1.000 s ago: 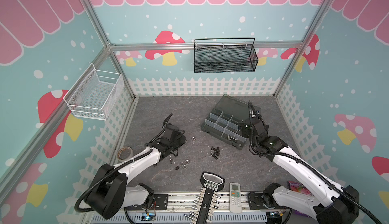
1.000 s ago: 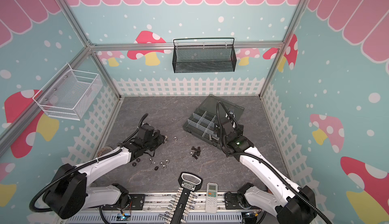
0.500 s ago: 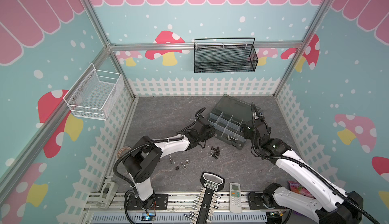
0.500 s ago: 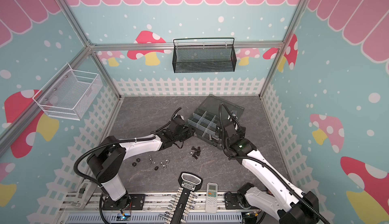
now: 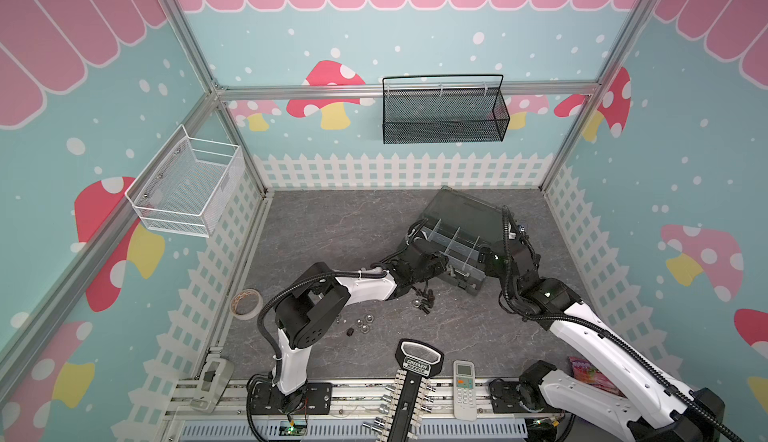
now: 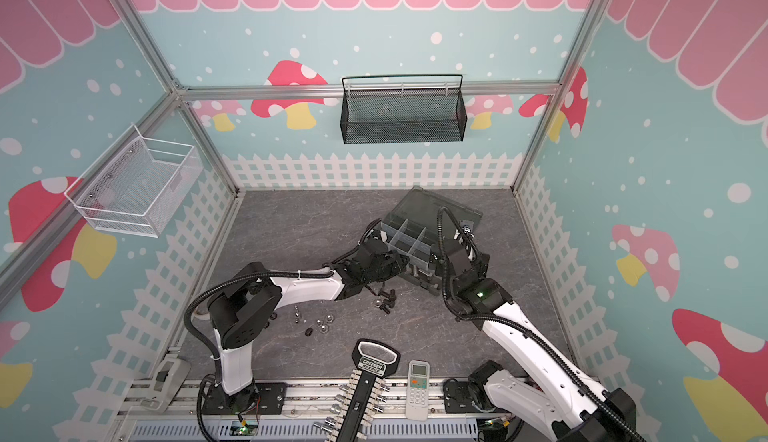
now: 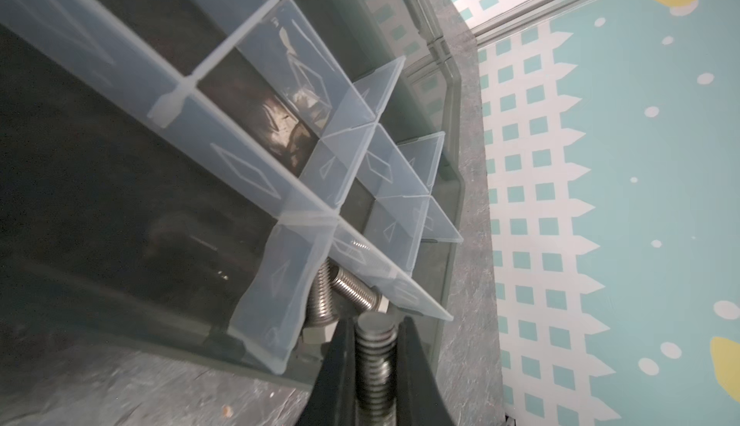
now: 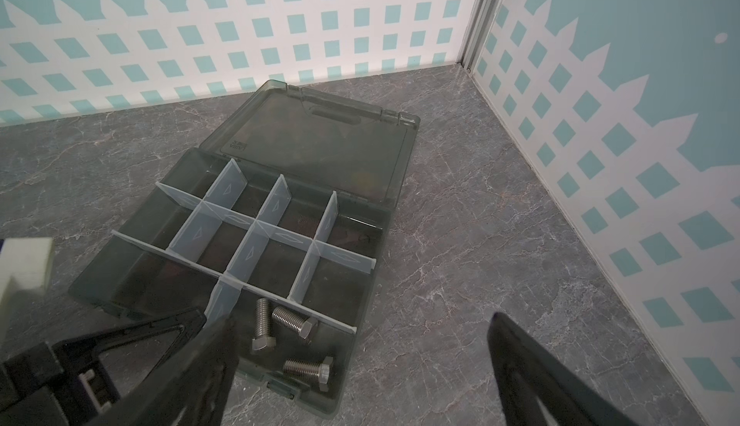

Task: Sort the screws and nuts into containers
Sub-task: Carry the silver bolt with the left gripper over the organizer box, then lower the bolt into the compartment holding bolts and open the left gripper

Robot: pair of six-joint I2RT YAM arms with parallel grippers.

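My left gripper is shut on a silver screw, its threaded end pointing into the near corner compartment of the dark grey organiser box. In both top views this gripper sits at the box's near left edge. Three silver hex screws lie in that compartment. My right gripper stands wide open and holds nothing, high above the box's right side. Black screws and small silver nuts lie loose on the floor.
The box lid lies open toward the back. A socket rack and a remote sit at the front edge, a tape roll at the left. A black mesh basket and a white wire basket hang on the walls.
The left arm has swung right from the loose pile to the organiser box, gripper shut. The right gripper has stayed open beside the box.
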